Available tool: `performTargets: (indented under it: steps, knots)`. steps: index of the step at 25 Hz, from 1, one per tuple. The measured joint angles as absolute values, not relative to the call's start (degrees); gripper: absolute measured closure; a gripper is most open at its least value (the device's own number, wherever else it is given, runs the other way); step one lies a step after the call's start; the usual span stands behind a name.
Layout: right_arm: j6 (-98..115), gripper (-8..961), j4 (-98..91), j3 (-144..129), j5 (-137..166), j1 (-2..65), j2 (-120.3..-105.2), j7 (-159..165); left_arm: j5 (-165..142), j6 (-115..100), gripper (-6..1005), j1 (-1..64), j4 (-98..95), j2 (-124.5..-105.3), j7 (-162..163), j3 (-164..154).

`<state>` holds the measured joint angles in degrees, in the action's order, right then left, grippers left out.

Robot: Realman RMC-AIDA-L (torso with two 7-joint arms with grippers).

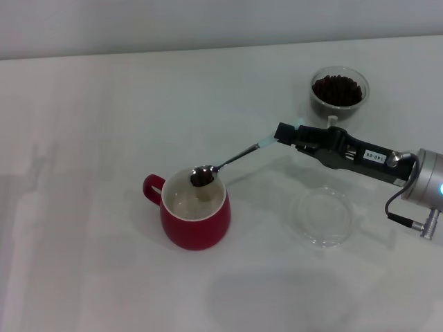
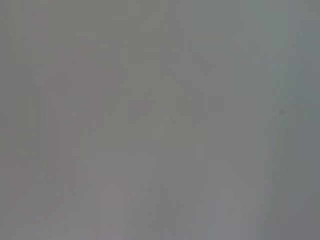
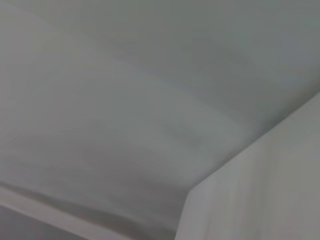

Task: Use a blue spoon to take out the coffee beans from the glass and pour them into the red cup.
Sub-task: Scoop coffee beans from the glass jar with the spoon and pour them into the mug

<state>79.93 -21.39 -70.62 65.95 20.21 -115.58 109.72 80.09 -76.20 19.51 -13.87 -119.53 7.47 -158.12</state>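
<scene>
Your right gripper (image 1: 282, 133) is clamped on the blue spoon (image 1: 228, 162), whose loaded bowl hangs over the red cup (image 1: 196, 220) near the table's front middle. Roll it slowly (coffee beans (image 1: 202, 178) scatter easily), keeping the bowl inside the rim. The glass (image 1: 338, 93) sits back-right.

Bright, even light — soft shadows; left wrist view blurred blank.

A white table (image 1: 104, 277) fills the scene – evenly lit, faint soft shadows – meeting a pale wall (image 1: 138, 24) behind.
</scene>
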Motion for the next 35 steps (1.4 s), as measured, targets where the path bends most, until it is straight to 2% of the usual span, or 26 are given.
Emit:
performTargets:
  steps: [35]
  knots:
    - [82.18, 754, -21.42, -75.71, 61.34, 20.99, -115.6, 84.63, 80.07, -76.2, 110, 20.13, -13.88, -119.44, 7.47, -157.85]
